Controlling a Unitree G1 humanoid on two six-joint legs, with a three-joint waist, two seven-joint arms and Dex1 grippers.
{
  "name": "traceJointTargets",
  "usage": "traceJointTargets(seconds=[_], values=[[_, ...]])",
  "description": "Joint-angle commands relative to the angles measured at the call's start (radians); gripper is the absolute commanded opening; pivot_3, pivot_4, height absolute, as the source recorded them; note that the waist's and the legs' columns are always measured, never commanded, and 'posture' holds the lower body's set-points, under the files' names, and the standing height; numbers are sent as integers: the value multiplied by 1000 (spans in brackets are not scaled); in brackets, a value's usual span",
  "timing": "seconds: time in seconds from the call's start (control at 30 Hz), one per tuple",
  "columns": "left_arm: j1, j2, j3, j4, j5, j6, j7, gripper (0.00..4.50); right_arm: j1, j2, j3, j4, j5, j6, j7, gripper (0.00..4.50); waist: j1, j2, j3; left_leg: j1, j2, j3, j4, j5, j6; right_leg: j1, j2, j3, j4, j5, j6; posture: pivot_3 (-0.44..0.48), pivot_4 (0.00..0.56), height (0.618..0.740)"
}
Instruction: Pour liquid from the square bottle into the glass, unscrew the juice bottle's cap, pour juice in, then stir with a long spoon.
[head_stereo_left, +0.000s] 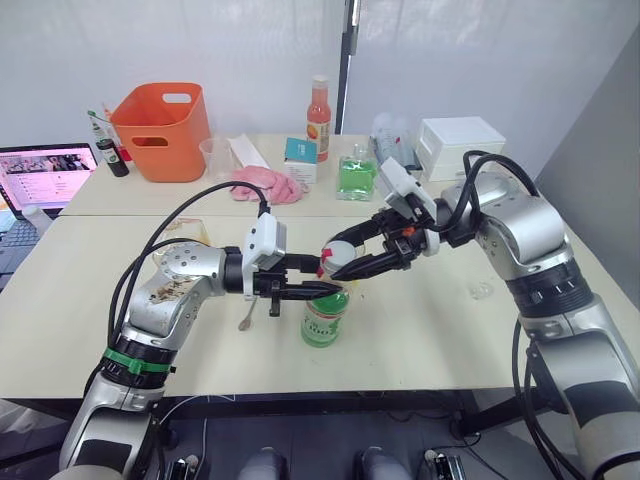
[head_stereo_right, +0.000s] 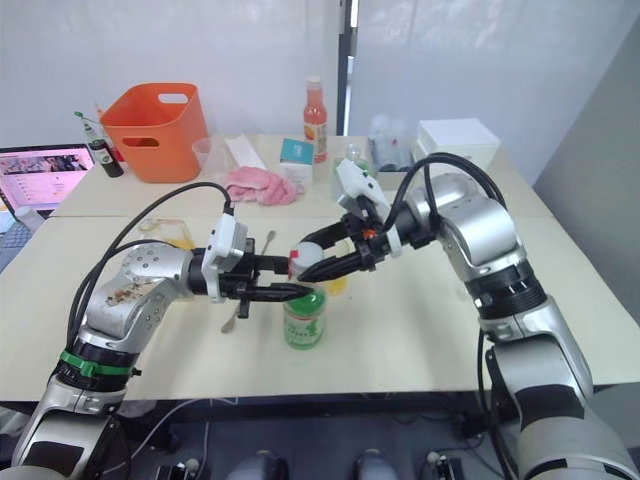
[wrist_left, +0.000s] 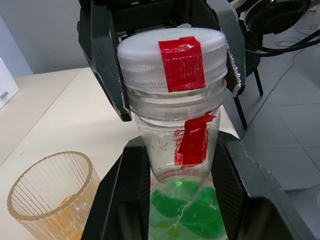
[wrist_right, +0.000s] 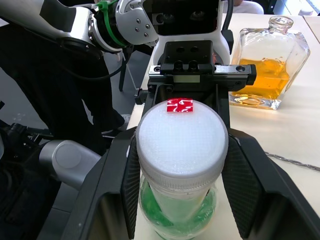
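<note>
The left gripper (head_stereo_left: 318, 291) clamps the juice bottle (head_stereo_left: 325, 318); the right gripper (head_stereo_left: 345, 262) pinches its cap (wrist_left: 172, 55), seemingly seated. Twist level, bottle steady.

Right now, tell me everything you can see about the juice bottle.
The juice bottle is slim clear plastic, holding green liquid, with a green-and-white label. It stands upright on the table. The left gripper clamps its neck, while the right gripper closes around its white ribbed cap, which is on and marked with red tape. More red tape runs down the neck.
</note>
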Motion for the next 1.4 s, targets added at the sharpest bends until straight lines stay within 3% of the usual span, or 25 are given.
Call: traceJointTargets(seconds=[0.03,0.17,0.53,1.0,1.1,1.3,1.4], values=[[-5,7,9,-20,0,-1,-5,1346,1,16,-4,-27,-7,5,9,3106,0,0,0,0,0,0,0,0,0,0,0,0,0,0,0,0,150,715],[-7,6,9,-17,0,1,-6,1346,11,28,-40,-57,12,32,-15,4460,2,0,0,-1,0,0,0,0,0,-1,0,0,0,0,0,0,150,715],[-12,6,10,-9,-1,1,-11,1346,70,29,-150,-192,88,135,-136,4460,2,0,0,-1,-1,-1,0,0,0,-1,-1,0,0,0,0,0,150,715],[-18,5,7,-3,2,0,-18,1346,85,22,-148,-196,95,151,-165,4460,2,0,0,-1,-1,0,0,0,0,-1,-1,0,0,0,0,0,150,715],[-20,5,7,1,2,0,-20,1346,85,24,-151,-193,98,151,-167,3726,2,0,0,-1,-1,0,0,0,0,-1,-1,0,0,0,0,0,150,715],[-20,5,7,2,2,0,-22,1346,87,23,-160,-199,109,154,-174,1702,2,0,0,-1,-1,0,0,0,0,-1,-1,0,0,0,0,0,150,715],[-21,5,6,4,3,-1,-24,1346,90,25,-166,-208,119,161,-182,1695,1,0,0,-1,-1,0,0,0,0,-1,-1,0,0,0,0,0,150,715]])
